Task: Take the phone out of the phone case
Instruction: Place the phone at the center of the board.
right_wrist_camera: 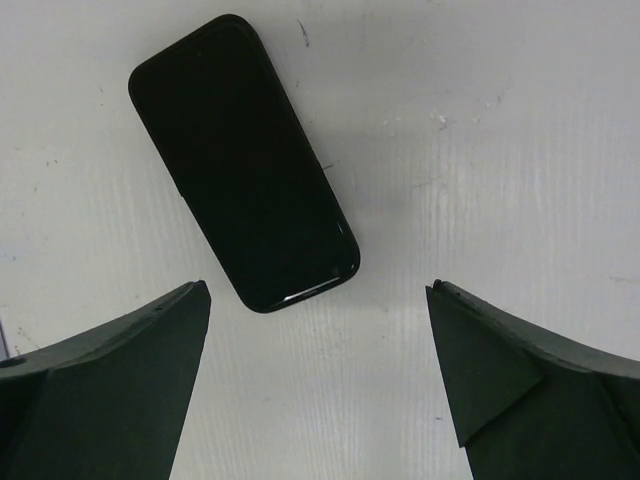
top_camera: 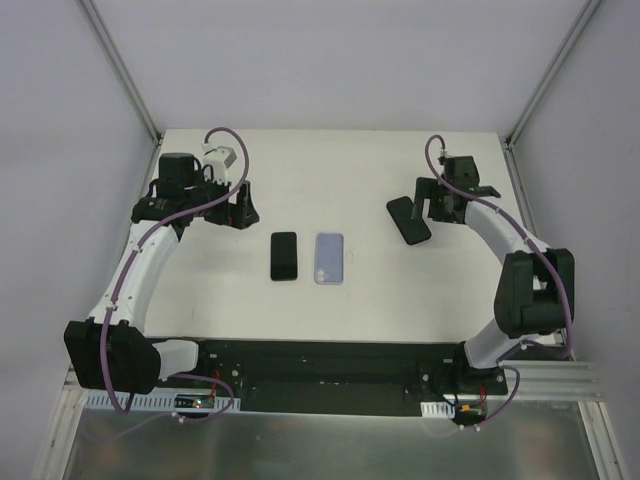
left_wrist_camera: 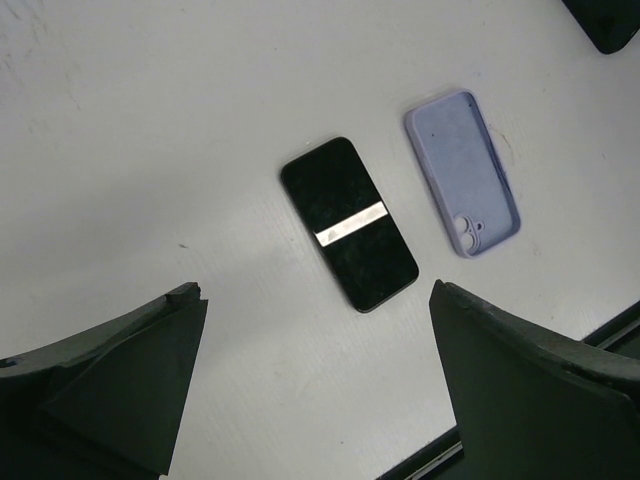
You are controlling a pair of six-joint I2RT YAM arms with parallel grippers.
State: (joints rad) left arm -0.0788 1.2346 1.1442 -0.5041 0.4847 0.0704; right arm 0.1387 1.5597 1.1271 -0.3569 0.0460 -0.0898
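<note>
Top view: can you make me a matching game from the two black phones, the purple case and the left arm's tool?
Things: 1 case; 2 middle phone; 3 slanted phone; 4 left tool.
Descriptions: A open, holding nothing; B by the right tool; C lilac, empty; D just left of the case.
Pairs: 1-C; 2-D; 3-B; 4-A.

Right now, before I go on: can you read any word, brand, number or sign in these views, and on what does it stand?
No text can be read in any view.
Black phone: dark screen, only a bright glare stripe.
Lilac case: plain, no logo seen.
Second dark phone: blank surface.
Small boards at the arm bases: any markings are too small to read.
</note>
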